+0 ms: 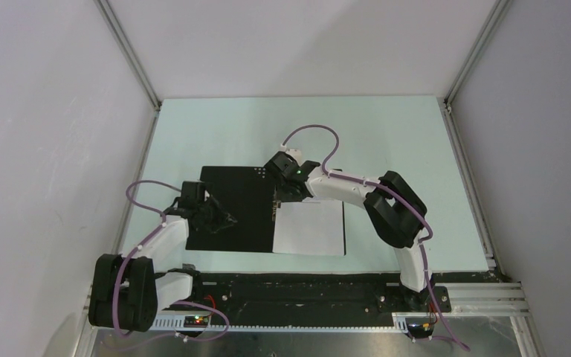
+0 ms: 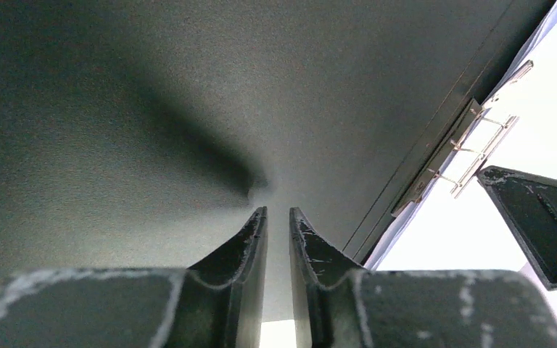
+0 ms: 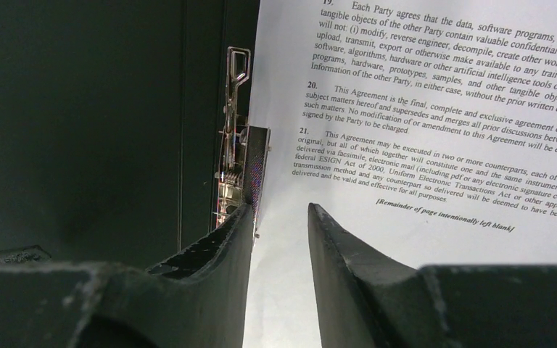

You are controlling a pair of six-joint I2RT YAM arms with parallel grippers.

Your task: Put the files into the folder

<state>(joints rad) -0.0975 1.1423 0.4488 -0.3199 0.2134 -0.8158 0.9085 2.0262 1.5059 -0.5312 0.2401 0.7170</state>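
The folder (image 1: 230, 201) lies open on the table, black inside up, with its metal clip (image 3: 233, 145) along the spine. A white sheet with printed text (image 3: 421, 109) lies on the folder's right half (image 1: 310, 227). I cannot tell a second sheet apart from it. My left gripper (image 2: 278, 212) points down at the bare black left half (image 2: 152, 94), its jaws nearly together with nothing between them. My right gripper (image 3: 279, 206) is slightly open and empty over the sheet's edge beside the clip. Its left finger is close to the clip.
The pale table (image 1: 386, 141) extends around the folder, with grey walls on three sides. The black rail with the arm bases (image 1: 305, 294) runs along the near edge. The right gripper's finger (image 2: 544, 225) shows at the right of the left wrist view, near the clip (image 2: 471, 148).
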